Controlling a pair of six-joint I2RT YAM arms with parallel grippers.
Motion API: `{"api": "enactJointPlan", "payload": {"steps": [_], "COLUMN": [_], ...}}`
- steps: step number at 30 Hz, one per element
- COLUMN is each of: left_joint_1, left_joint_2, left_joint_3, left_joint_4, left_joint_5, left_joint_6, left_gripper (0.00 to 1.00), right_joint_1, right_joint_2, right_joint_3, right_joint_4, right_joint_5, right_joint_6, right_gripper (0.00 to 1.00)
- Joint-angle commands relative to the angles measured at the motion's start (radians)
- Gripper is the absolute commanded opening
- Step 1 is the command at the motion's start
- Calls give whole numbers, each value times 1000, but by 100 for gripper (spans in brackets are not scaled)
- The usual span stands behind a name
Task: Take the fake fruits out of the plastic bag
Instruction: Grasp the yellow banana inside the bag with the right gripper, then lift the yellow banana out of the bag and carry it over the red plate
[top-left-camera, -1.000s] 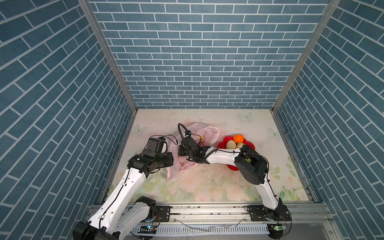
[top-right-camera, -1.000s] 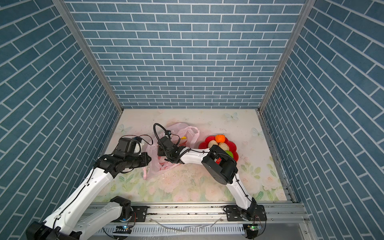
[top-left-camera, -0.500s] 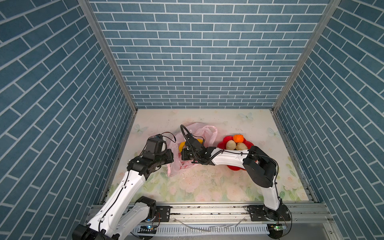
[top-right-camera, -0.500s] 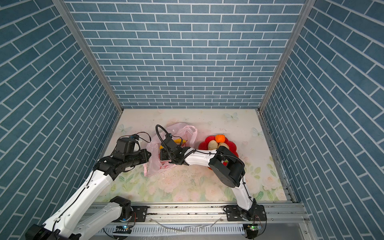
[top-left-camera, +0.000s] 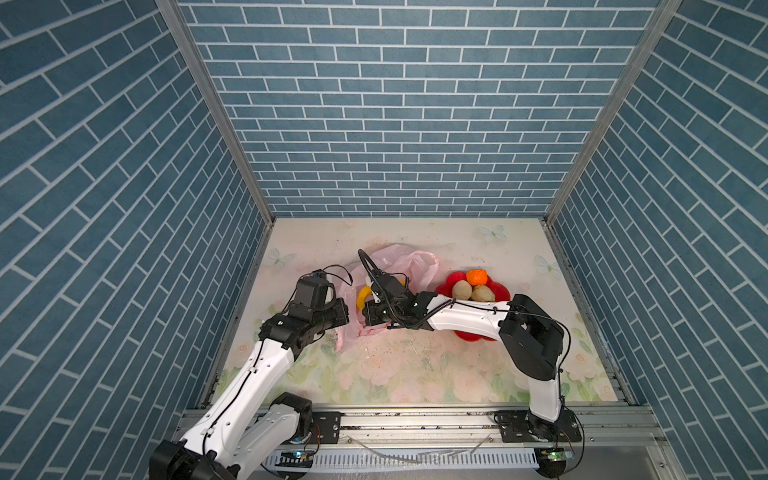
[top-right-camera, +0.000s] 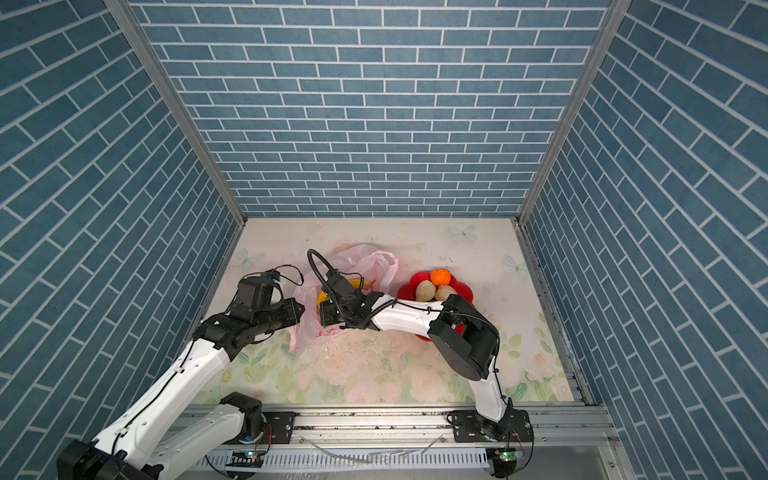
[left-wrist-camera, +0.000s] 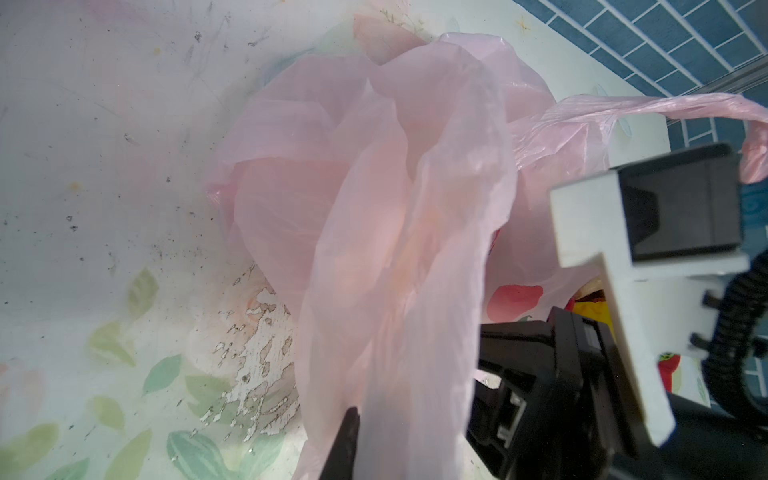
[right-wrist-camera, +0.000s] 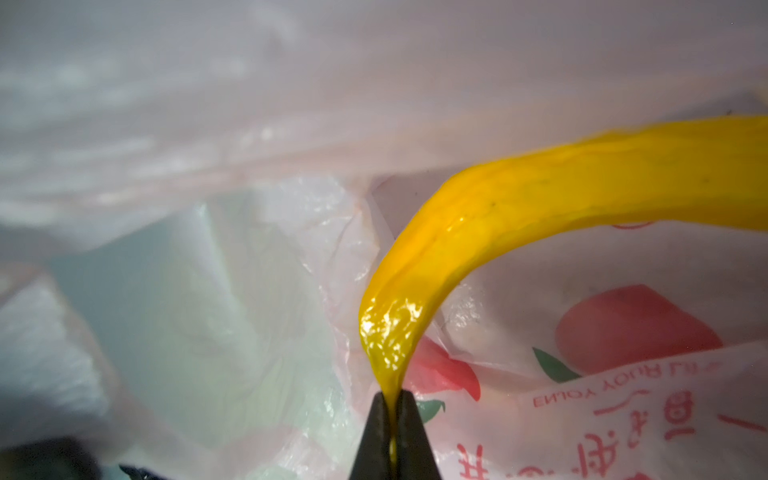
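Yellow banana (right-wrist-camera: 540, 195) is still inside the bag (top-left-camera: 415, 266), pinched by right tool (right-wrist-camera: 391, 432); left tool (top-left-camera: 348, 311) clamps the bag.

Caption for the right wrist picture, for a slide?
Right end effector pinching the tip of the yellow banana inside the pink plastic bag.

The banana (right-wrist-camera: 540, 208) runs off the right wrist picture's edge, far end unseen. Left pincer (left-wrist-camera: 368, 453): one dark finger (left-wrist-camera: 347, 440) peeks out, the other buried under plastic bag (left-wrist-camera: 395, 249) film. And the red dish (top-left-camera: 500, 287) is half covered by the right arm (top-left-camera: 469, 322).
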Motion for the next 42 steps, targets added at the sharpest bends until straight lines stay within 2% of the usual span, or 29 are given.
{"api": "enactJointPlan", "payload": {"steps": [1,12,31,42], "left_joint_1": [-3,8,17,29], "left_joint_2": [9,48,83,75], "left_joint_3": [-3,34,-11,-23], "left_joint_4": [27,61,119,130], "left_joint_5": [-41,-104,-121,-124], "left_joint_6": [-11,-8,-29,-50], "left_gripper": [17,18,17,17], "right_joint_1": [11,32,33,36], "right_joint_2": [0,-16,-84,-164], "right_joint_3": [69,143,201,243], "right_joint_4": [-81,-185,-294,-427], "right_joint_5": [-42,-80,-85,-72], "right_joint_6": [-55,-98,-168,-193], "right_gripper": [0,0,0,0]}}
